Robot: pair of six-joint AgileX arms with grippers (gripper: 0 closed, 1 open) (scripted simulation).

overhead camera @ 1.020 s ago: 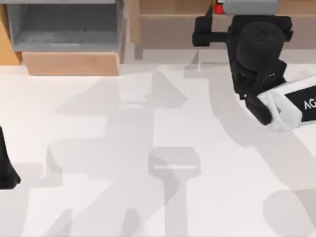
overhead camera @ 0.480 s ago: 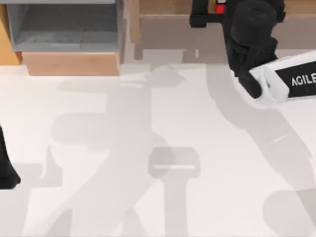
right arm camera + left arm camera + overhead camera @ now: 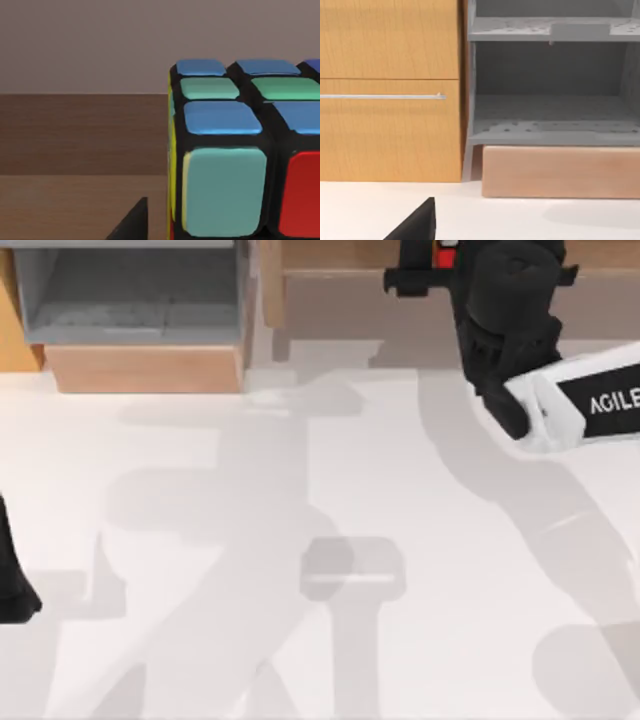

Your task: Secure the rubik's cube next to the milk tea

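Black-edged, one rubik's cube (image 3: pixel 235 150) sits close before the right gripper (image 3: pixel 440 265); finger states cannot be told.

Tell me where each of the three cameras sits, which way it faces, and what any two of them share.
Top view: above the table, looking down; right arm reaches to the far edge, left arm parked at the left edge.
Left wrist view: on the left arm, facing the wooden cabinet and grey shelf; a dark pincer tip shows.
Right wrist view: on the right arm, close on the rubik's cube.
Shared: top and left wrist views both show the grey shelf.
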